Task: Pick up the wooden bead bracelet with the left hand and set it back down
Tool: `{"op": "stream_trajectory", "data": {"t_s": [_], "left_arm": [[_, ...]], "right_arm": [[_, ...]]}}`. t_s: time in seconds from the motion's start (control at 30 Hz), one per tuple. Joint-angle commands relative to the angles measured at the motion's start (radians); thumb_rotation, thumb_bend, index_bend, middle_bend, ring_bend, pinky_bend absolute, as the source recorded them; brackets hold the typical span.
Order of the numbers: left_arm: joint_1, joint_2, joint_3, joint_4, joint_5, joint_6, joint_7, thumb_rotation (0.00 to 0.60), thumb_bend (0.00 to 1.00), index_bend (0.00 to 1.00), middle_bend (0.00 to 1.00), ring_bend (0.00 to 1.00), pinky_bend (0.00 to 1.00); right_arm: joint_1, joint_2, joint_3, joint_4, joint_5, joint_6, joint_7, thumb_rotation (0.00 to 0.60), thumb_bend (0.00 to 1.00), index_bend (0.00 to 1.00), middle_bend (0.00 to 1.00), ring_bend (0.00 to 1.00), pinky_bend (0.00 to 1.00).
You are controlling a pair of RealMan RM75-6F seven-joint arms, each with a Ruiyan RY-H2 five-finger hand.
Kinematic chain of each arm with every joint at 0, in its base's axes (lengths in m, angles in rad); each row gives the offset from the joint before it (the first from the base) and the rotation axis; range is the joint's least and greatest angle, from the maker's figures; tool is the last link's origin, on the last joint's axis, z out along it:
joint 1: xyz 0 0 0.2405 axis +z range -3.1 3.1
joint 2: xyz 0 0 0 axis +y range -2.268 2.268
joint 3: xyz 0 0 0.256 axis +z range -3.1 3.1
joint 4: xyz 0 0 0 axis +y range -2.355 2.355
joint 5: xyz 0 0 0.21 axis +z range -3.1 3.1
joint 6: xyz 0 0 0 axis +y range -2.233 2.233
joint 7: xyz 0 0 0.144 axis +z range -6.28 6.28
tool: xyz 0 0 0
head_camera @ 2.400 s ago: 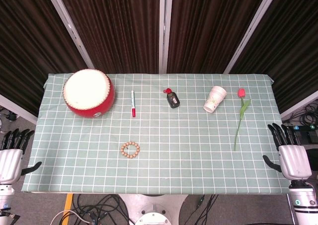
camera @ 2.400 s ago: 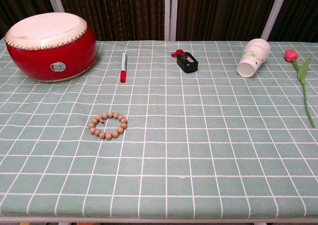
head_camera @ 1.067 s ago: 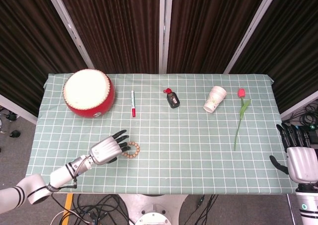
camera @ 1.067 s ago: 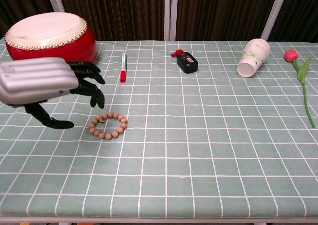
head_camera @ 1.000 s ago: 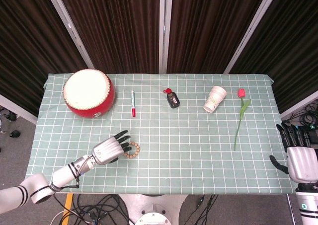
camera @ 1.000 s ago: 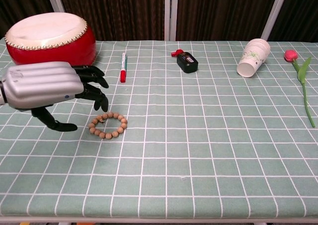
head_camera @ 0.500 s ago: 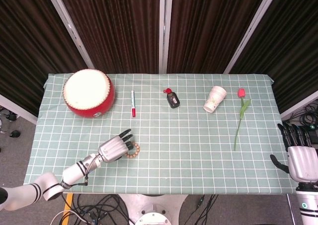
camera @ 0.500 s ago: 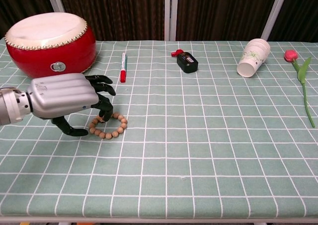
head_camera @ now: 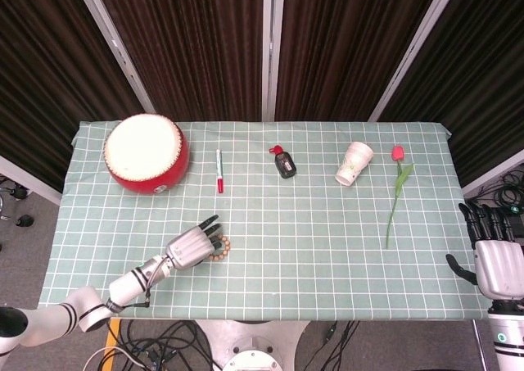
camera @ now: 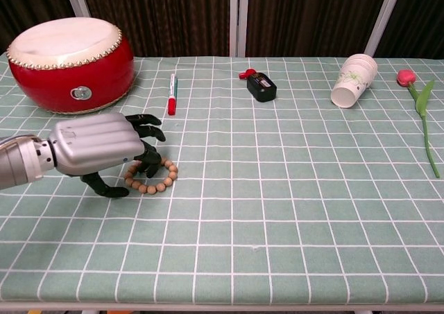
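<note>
The left hand (camera: 97, 152) is reaching over the bracelet (camera: 154, 180), fingers (camera: 148, 135) spread apart, fingertips over its far-left beads, thumb on the cloth beside it; nothing is gripped. The bracelet is lying flat on the table (camera: 291, 210), in front of the drum (camera: 69, 64) and marker (camera: 171, 93). The right hand (head_camera: 496, 260) is hanging off the table's edge, fingers apart, holding nothing.

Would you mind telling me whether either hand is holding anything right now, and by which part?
Nothing is clearly held. The left hand is down over the wooden bead bracelet, which lies flat on the tablecloth, with fingers at its far-left side. The right hand is empty, off the table.
</note>
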Motion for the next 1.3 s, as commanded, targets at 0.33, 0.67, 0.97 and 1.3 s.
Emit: {"op": "stream_trajectory", "data": {"t_s": [0.33, 0.67, 0.97, 1.3], "left_arm": [[0.01, -0.044, 0.032, 0.056, -0.015, 0.032, -0.028, 0.6, 0.28, 0.5, 0.53, 0.2, 0.08], [0.039, -0.059, 0.033, 0.074, -0.041, 0.118, -0.191, 0.6, 0.35, 0.57, 0.62, 0.28, 0.09], [0.075, 0.068, -0.032, -0.189, -0.236, 0.091, -0.873, 0.6, 0.38, 0.59, 0.63, 0.3, 0.1], [0.049, 0.254, -0.067, -0.429, -0.293, -0.083, -1.7, 0.6, 0.39, 0.57, 0.62, 0.3, 0.13]], "right_arm": [[-0.004, -0.002, 0.0, 0.002, 0.003, 0.003, 0.007, 0.6, 0.13, 0.0, 0.07, 0.0, 0.0], [-0.017, 0.002, -0.005, -0.004, -0.008, 0.024, 0.013, 0.6, 0.13, 0.0, 0.07, 0.0, 0.0], [-0.029, 0.007, -0.006, -0.01, -0.026, 0.051, 0.022, 0.6, 0.13, 0.0, 0.07, 0.0, 0.0], [-0.029, 0.01, -0.002, -0.011, -0.03, 0.055, 0.028, 0.6, 0.13, 0.0, 0.07, 0.0, 0.0]]}}
